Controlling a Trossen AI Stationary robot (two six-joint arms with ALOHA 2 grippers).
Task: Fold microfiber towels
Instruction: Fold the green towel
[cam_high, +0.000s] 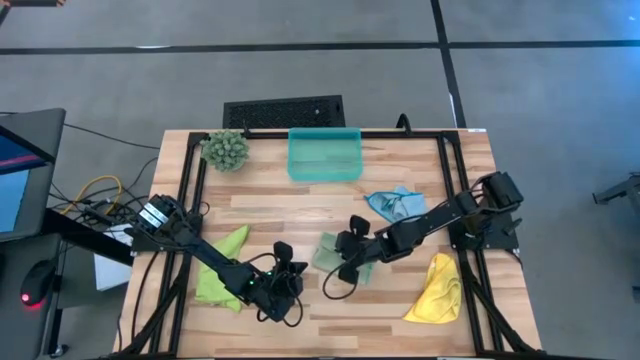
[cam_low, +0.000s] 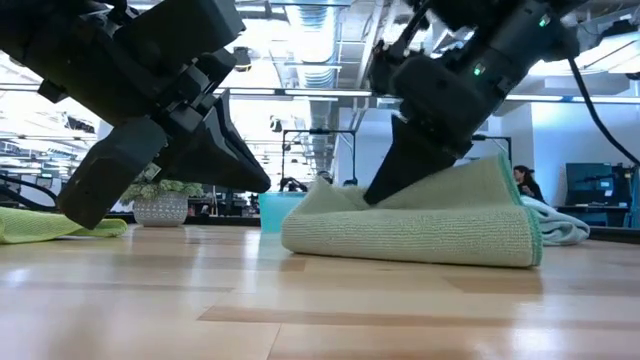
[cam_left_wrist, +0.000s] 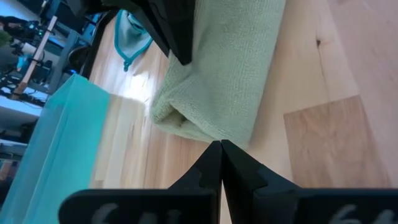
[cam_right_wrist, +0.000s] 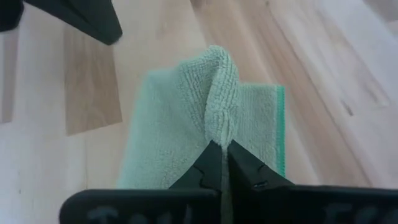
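The pale sage green towel (cam_high: 328, 250) lies folded in several layers on the wooden table (cam_high: 300, 215), near its middle. My right gripper (cam_right_wrist: 224, 144) comes in from the table's right and is shut on the towel's top. My left gripper (cam_left_wrist: 221, 143) is shut and hovers just off the towel's left end (cam_low: 290, 238), fingers slanting down toward it, with a gap showing in the low view. The lime green towel (cam_high: 222, 270) lies flat at the left. At the right lie the light blue towel (cam_high: 395, 205) and the yellow towel (cam_high: 437, 290), both crumpled. My right gripper pinches a raised ridge of the towel's upper layer (cam_right_wrist: 219, 124) between its two fingers. The fingers (cam_low: 395, 175) slant down from above and from the table's right. The pinched cloth stands up in a peak, while the folded layers below (cam_low: 420, 240) stay on the table.
A teal plastic tray (cam_high: 325, 155) stands at the far edge and a spiky green plant ball (cam_high: 226, 150) at the far left. Black rails (cam_high: 190, 190) run along both sides of the table. Bare wood (cam_high: 350, 320) shows along the near edge.
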